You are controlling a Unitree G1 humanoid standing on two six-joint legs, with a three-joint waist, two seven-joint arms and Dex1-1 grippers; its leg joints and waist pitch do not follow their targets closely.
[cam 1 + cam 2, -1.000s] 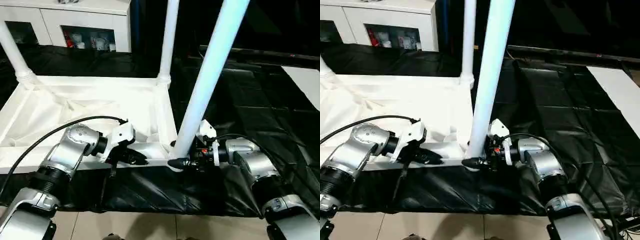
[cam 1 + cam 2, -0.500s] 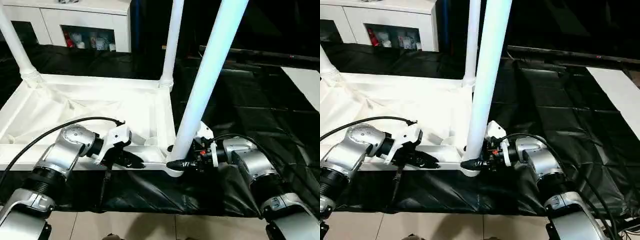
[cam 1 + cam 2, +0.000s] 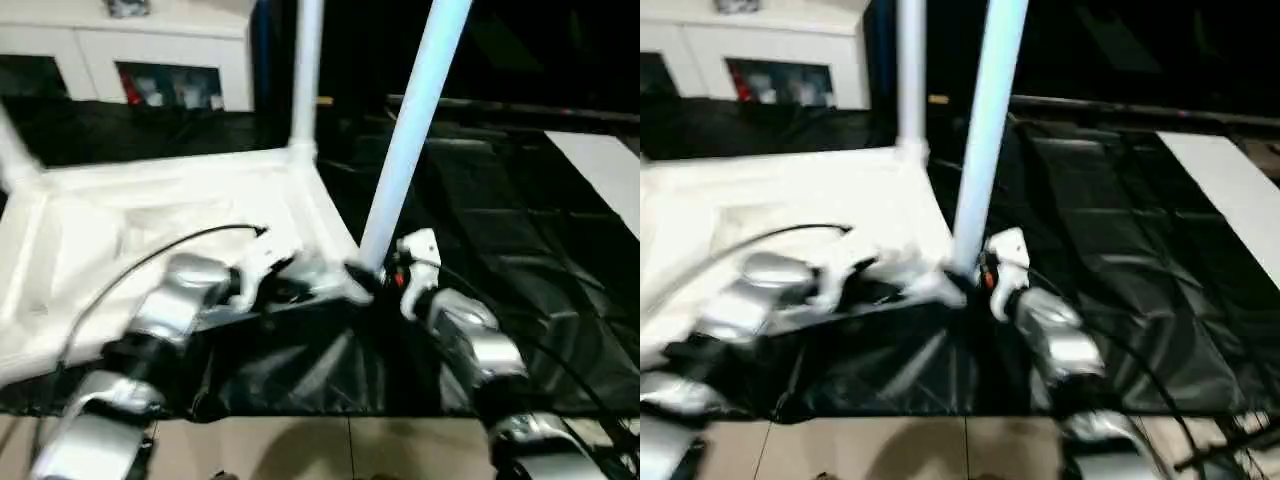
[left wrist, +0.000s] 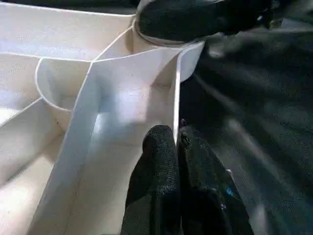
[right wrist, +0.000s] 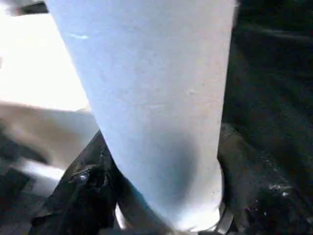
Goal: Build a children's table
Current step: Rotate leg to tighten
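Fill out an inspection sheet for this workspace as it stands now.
Surface: work table under a black cover, creased.
Job's things: white table top lies underside up; near-corner leg and far-corner leg stand upright in their sockets.
Clutter: nothing seen.
Grippers: left gripper pinches the top's near rim wall; right gripper clamps the near leg's base.
Cables: black cable arcs over the left forearm.
Surroundings: white cabinet behind; pale floor below.
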